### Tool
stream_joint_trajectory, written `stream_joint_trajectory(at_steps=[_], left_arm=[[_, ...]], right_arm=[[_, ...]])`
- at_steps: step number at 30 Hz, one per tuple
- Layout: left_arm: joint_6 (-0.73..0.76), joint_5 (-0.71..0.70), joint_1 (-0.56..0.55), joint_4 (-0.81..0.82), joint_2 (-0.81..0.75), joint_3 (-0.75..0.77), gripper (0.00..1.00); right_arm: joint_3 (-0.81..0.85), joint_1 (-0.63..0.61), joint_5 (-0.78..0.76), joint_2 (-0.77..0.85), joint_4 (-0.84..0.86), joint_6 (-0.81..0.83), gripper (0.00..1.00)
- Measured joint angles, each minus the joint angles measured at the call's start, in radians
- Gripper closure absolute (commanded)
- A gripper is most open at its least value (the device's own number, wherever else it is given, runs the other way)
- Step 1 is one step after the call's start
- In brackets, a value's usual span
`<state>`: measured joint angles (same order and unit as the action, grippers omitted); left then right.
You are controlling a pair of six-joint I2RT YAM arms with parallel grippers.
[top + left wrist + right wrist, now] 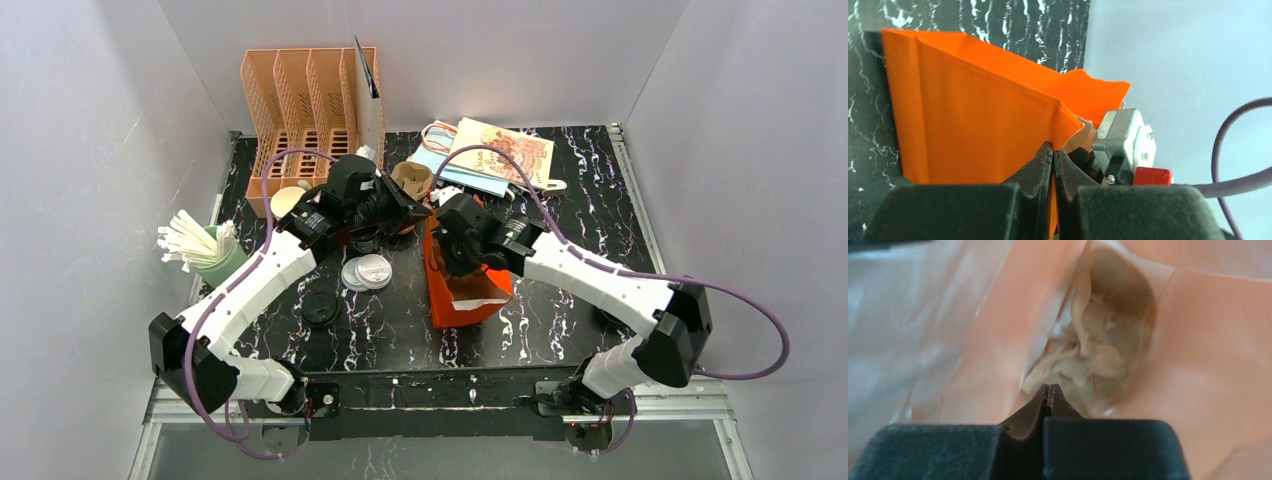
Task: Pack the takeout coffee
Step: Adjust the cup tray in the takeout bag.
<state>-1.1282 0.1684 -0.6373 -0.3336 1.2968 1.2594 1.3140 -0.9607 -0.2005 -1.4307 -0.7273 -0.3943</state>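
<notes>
Orange bag, midway between the surface's side edges: we see left gripper pinching its rim, right gripper pressed together inside.

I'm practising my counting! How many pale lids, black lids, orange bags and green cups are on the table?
Pale lids: 2
Black lid: 1
Orange bag: 1
Green cup: 1
Total: 5
</notes>
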Motion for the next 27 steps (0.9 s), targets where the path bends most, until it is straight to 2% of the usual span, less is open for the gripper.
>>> stream_joint_trajectory(at_steps=[5, 12, 17, 27], left_arm=[[-0.107, -0.043, 0.000, -0.039, 0.011, -0.035, 1.00], [-0.190, -0.068, 0.001, -0.016, -0.106, -0.174, 1.00], [-0.172, -0.061, 0.001, -0.019, -0.112, -0.184, 1.00], [-0.034, -0.025, 0.001, -0.043, -0.093, -0.183, 1.00]], right_arm=[[0.001, -0.003, -0.010, -0.076, -0.008, -0.023, 0.99], [-0.037, -0.008, -0.026, -0.111, 0.002, -0.060, 0.99], [-0.075, -0.009, -0.033, -0.127, 0.014, -0.075, 0.99], [-0.166, -0.010, -0.063, -0.121, 0.048, -0.043, 0.99]])
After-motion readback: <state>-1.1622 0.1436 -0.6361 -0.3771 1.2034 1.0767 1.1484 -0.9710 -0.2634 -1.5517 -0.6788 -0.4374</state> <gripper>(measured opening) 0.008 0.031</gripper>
